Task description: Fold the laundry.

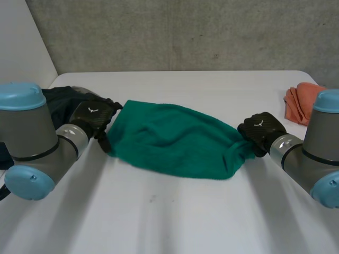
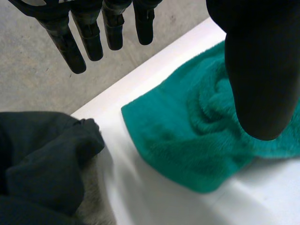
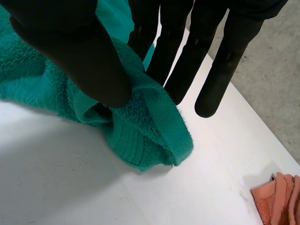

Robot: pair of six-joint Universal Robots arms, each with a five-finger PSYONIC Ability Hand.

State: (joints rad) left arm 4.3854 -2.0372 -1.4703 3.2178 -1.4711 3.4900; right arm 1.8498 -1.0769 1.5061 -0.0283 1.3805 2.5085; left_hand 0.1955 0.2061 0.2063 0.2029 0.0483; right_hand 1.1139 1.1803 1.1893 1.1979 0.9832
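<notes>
Green towel point(image 1: 175, 140) crumpled mid-frame on white table point(image 1: 175, 222). Left hand point(image 1: 94, 117) at its left edge: fingers point(image 2: 91, 40) straight, spread, thumb above the cloth. Right hand point(image 1: 259, 132) pinches the bunched right end between thumb and fingers point(image 3: 220, 75). Dark garment point(image 1: 61, 98) far left, orange cloth point(image 1: 299, 103) upper right.

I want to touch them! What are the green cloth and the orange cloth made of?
The green fluffy towel looks like soft terry cotton, with a loopy pile and a flat woven hem. The orange crumpled cloth seems similar towelling, matte and fuzzy, though harder to tell.
</notes>
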